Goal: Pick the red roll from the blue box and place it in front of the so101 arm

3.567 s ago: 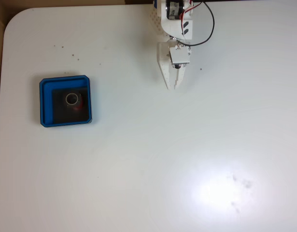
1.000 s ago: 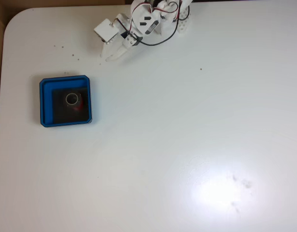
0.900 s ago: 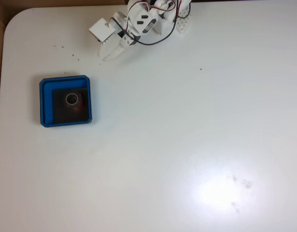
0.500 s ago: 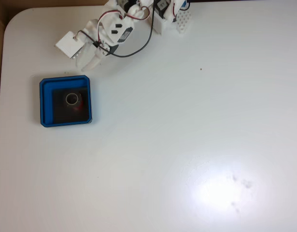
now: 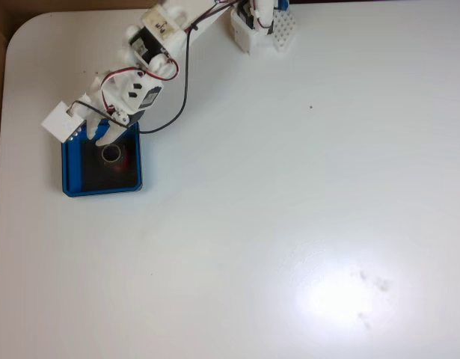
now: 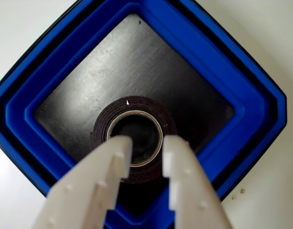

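Fixed view: the table [image 5: 289, 224] is white and bare across its middle, right and lower parts, with wide free room there; its rounded top-left corner sits just beyond the arm. The arm [image 5: 151, 52] reaches from its base at the top edge down and leftward, its wires looping beside it. The gripper [image 5: 104, 136] hangs over the upper rim of the box [image 5: 69, 168], which lies near the table's left edge, well apart from the base. The roll [image 5: 112, 155] lies on the box's black floor, just below the fingertips; a trace of red shows at its lower right side. A few small specks dot the table above the box, nothing else stands near it.

Wrist view: the box [image 6: 241, 81] appears turned like a diamond, blue rim stepped around the black floor. The roll [image 6: 101, 125] lies flat near the floor's centre, dark face up, pale core ringed inside, clear of all four walls. The two white fingers [image 6: 108, 167] enter from below, parted a little, tips over the roll's near edge and straddling its core; whether they touch it is hard to tell, but they grip nothing.
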Robot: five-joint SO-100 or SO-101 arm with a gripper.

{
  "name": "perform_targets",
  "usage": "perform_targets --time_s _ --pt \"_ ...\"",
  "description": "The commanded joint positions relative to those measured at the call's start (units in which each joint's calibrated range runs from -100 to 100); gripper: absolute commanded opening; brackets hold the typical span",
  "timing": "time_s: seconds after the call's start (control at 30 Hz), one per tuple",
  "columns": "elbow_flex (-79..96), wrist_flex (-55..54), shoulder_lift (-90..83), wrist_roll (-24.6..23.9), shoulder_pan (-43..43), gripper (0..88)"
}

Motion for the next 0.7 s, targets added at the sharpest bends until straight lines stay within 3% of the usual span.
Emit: perform_targets --time_s 0.0,0.33,0.67 --pt "-7.79 0.99 3.99 -0.12 0.23 0.7" --pt "-27.92 24.76 15.95 -0.12 0.52 0.7" --pt "-34.93 26.49 23.31 -0.03 3.36 0.8"
